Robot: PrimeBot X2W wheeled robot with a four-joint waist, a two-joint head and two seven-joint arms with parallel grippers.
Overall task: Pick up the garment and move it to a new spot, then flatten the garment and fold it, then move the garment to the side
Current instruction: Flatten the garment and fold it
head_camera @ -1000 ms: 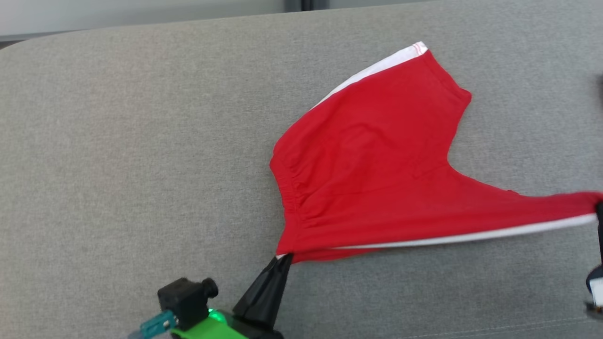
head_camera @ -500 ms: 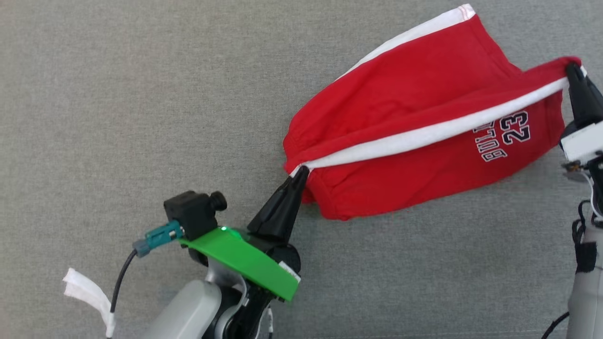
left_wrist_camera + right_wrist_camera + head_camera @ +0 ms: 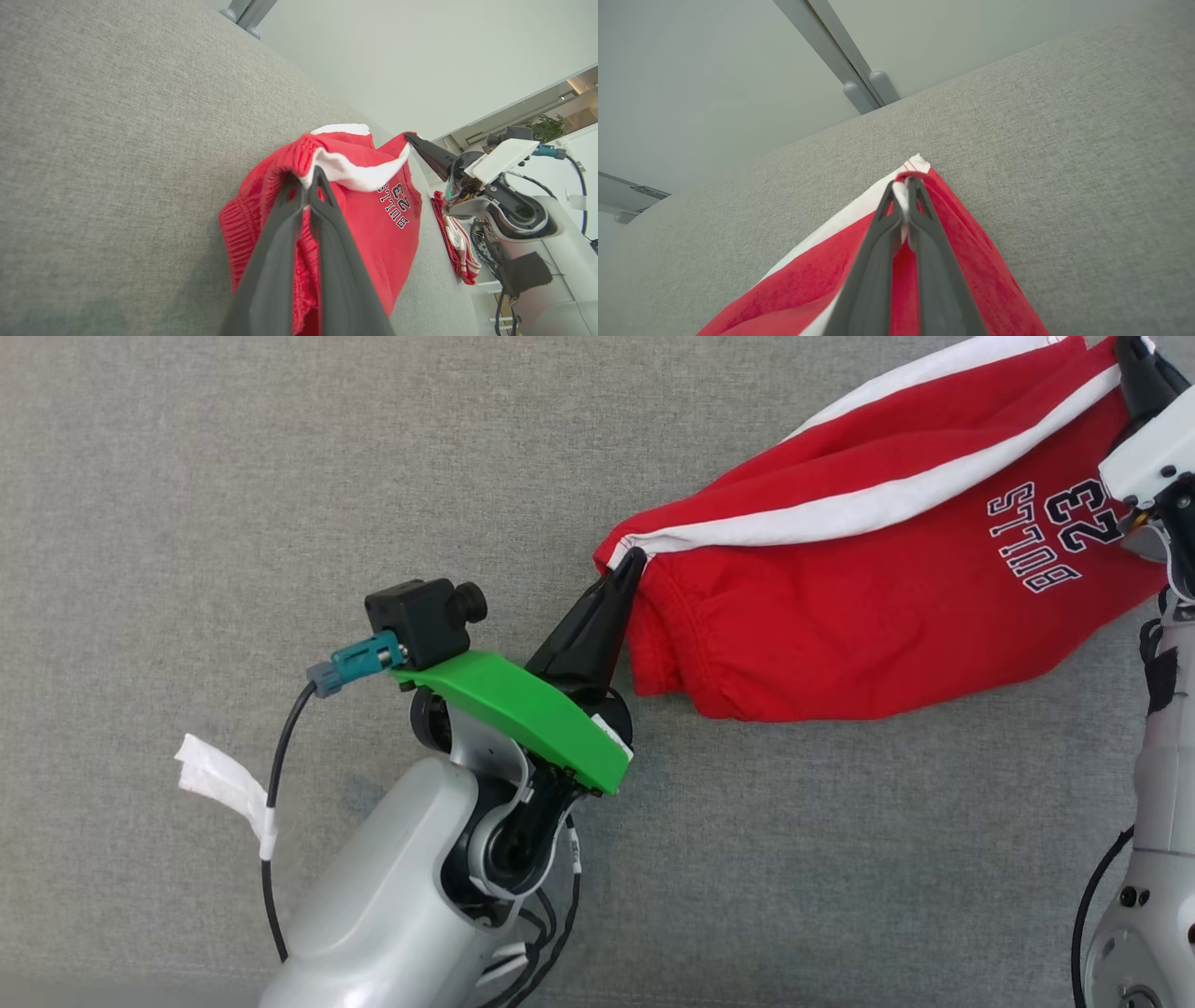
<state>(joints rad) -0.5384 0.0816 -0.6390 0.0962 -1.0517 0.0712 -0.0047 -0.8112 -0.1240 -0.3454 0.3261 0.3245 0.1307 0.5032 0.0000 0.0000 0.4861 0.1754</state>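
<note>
The garment (image 3: pixel 868 607) is a pair of red shorts with a white side stripe and a dark "BULLS 23" print. It hangs stretched between my two grippers over the grey cushion (image 3: pixel 280 523), and its lower half sags toward me. My left gripper (image 3: pixel 635 557) is shut on the striped waistband corner. At the top right, my right gripper (image 3: pixel 1128 347) is shut on the striped leg end. In the left wrist view my left gripper (image 3: pixel 312 175) pinches the garment (image 3: pixel 373 224), with the right gripper (image 3: pixel 410 136) beyond it. In the right wrist view my right gripper (image 3: pixel 906 184) clamps the garment (image 3: pixel 971 275).
The grey cushion (image 3: pixel 1064 140) spreads wide to the left and toward me. A second red and white cloth (image 3: pixel 455 238) lies by the right arm's base. A white tag (image 3: pixel 219 779) hangs off the left arm's cable. A wall with a grey rail (image 3: pixel 859 84) stands behind the cushion.
Both grippers, shut on the striped edge, have carried it away from me over the rest of the shorts, so the printed side now shows. The head view has shifted too.
</note>
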